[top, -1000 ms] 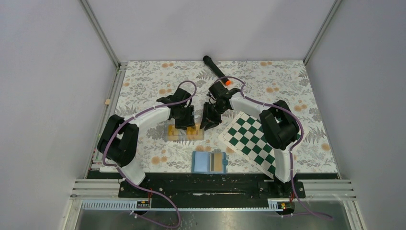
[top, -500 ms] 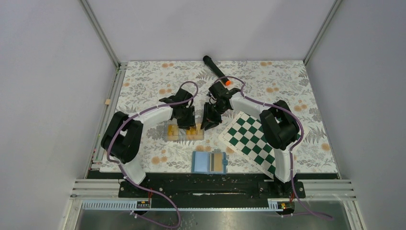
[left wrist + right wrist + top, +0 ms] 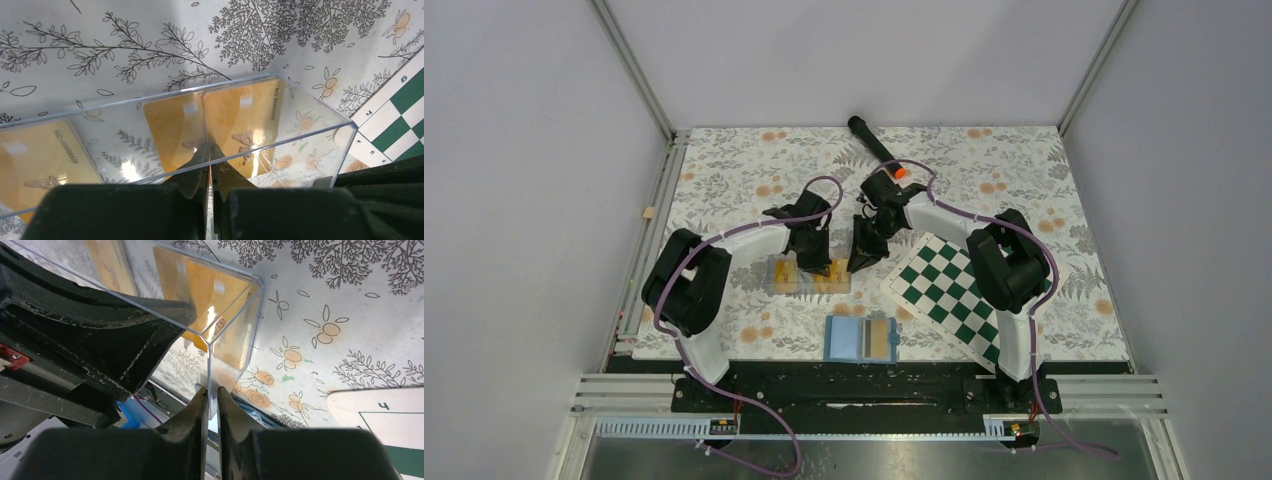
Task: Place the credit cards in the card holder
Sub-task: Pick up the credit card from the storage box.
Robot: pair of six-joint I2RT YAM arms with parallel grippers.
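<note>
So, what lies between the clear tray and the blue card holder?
Nothing: only bare floral tablecloth separates the clear tray from the card holder, as the top view shows.

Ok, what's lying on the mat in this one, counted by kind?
credit cards: 4 showing, 3 inside the tray and 1 in the card holder
clear tray: 1
card holder: 1
chessboard: 1
black pen-like tool: 1
Total: 8

L arm (image 3: pixel 744 240) & R arm (image 3: pixel 936 214) fwd; L hand (image 3: pixel 208 152) pinched tight, R hand (image 3: pixel 211 392) prob. clamped.
</note>
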